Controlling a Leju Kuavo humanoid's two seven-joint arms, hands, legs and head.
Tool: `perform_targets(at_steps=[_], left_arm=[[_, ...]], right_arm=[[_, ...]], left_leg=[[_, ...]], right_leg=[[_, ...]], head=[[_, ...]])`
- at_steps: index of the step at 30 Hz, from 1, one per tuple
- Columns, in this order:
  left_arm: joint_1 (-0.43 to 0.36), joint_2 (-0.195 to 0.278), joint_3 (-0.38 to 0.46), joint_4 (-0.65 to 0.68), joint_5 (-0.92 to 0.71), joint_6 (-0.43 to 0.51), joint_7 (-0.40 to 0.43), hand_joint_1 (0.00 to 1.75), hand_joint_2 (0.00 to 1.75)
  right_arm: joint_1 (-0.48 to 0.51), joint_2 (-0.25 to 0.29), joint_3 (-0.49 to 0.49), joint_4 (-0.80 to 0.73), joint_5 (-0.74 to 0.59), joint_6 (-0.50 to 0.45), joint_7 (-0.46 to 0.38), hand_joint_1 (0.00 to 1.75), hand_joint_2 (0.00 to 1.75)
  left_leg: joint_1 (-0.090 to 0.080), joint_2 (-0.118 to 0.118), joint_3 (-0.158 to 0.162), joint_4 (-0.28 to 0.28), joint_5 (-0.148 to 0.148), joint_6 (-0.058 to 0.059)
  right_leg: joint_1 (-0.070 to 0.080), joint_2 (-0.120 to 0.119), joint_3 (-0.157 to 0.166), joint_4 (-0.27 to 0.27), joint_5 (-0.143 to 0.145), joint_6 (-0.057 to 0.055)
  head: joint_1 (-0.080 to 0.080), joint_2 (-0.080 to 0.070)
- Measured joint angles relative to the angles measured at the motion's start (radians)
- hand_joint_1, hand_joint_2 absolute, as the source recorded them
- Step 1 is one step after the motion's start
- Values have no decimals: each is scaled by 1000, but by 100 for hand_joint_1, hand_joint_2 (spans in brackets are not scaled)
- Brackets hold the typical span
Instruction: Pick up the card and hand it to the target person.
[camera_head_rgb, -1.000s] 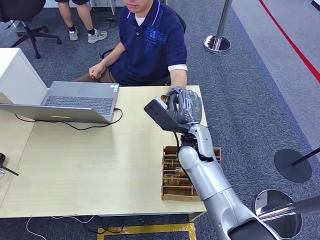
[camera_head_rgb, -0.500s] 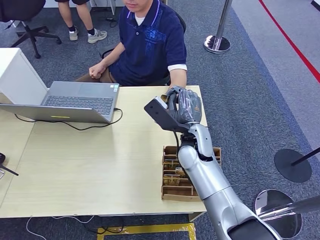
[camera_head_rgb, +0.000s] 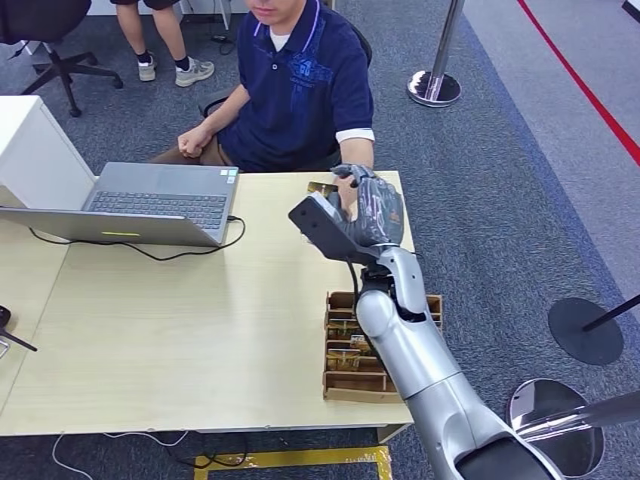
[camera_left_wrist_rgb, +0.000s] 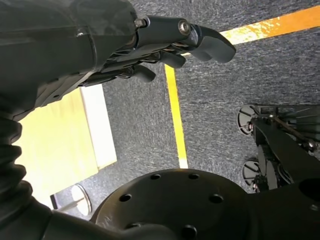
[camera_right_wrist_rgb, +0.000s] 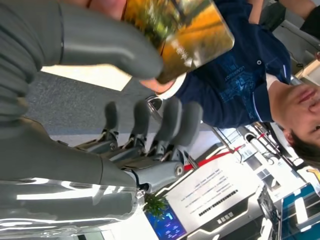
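- The right hand (camera_head_rgb: 370, 210) is raised over the far right part of the worktop (camera_head_rgb: 189, 330), at the end of the silver right arm (camera_head_rgb: 423, 370) that comes in from below.
- Its fingers (camera_right_wrist_rgb: 166, 120) are spread apart in the right wrist view, with the thumb (camera_right_wrist_rgb: 109, 47) lying just under the card (camera_right_wrist_rgb: 181, 35); whether the thumb presses the card or has let go of it — I cannot tell.
- The card, gold and green with a glossy face, sits at the far side of the right hand in the head view (camera_head_rgb: 323, 188), above the worktop's far edge.
- A person's hand (camera_head_rgb: 349, 186) meets the card there; skin shows at the card's edge in the right wrist view, touching it.
- The person (camera_head_rgb: 302, 80) sits just beyond the worktop in a dark blue polo shirt, facing the robot.
- A brown divided tray (camera_head_rgb: 343, 360) lies on the near right of the worktop, partly behind the right arm.
- An open laptop (camera_head_rgb: 151, 205) stands on the left of the worktop, a black cable (camera_head_rgb: 151, 250) trailing beside it.
- The left hand (camera_left_wrist_rgb: 162, 47) hangs over grey carpet with a yellow floor line (camera_left_wrist_rgb: 175, 115) — fingers loosely extended, holding nothing.
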Motion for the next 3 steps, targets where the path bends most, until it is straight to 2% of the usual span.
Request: perform_targets(at_steps=[3], left_arm=[[0, 0, 0, 0, 3, 1, 6, 0, 0]], right_arm=[[-1, 0, 0, 0, 0, -1, 0, 0, 175]], left_leg=[[0, 0, 0, 0, 0, 0]], right_leg=[[0, 0, 0, 0, 0, 0]], head=[[0, 0]])
